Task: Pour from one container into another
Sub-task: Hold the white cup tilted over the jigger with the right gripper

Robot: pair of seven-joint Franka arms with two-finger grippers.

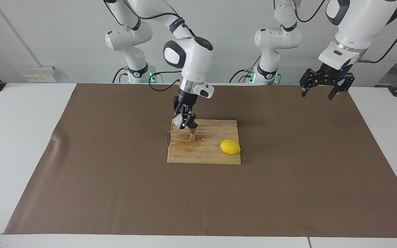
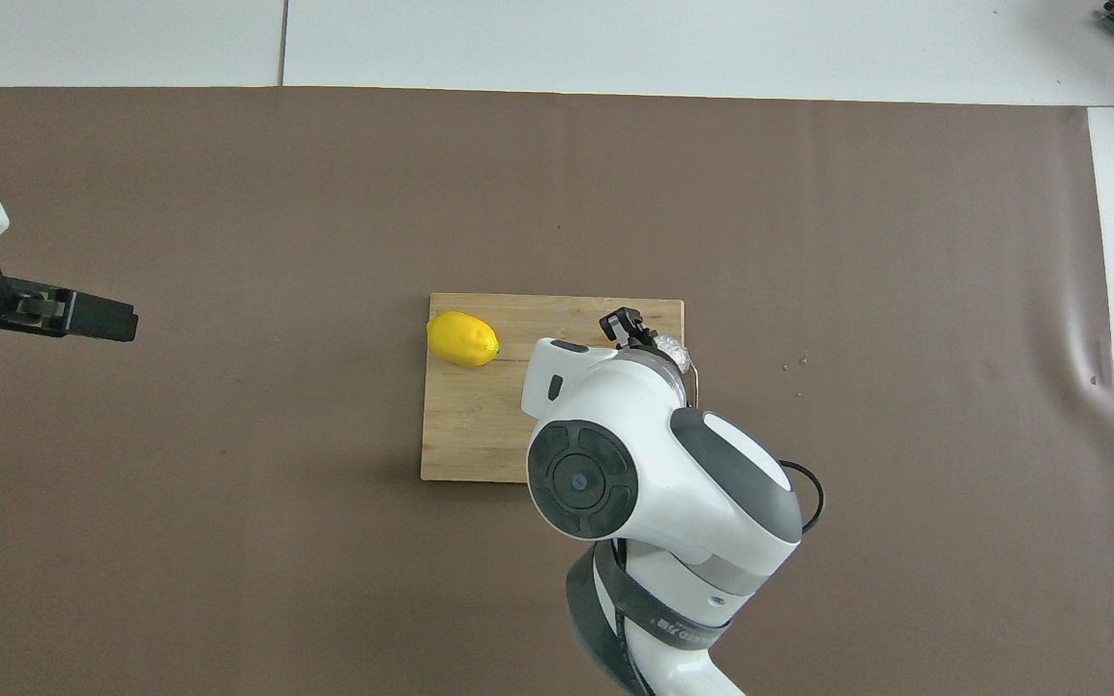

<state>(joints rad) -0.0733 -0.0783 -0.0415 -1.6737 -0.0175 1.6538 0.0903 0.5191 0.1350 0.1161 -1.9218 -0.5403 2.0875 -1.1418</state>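
jigger (image 1: 192,136) and lemon (image 1: 230,147) on board (image 1: 215,156)

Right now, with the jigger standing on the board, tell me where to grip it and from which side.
Grip the jigger at its narrow waist, fingers level, coming from the lemon's side of the board. It stands upright, its cones flare above and below the waist, and the right hand holds the cup over its other side.

light: bright, even | shadows: soft, faint | focus: sharp

Facing and overhead cameras, both high, share table (image 1: 19,144).
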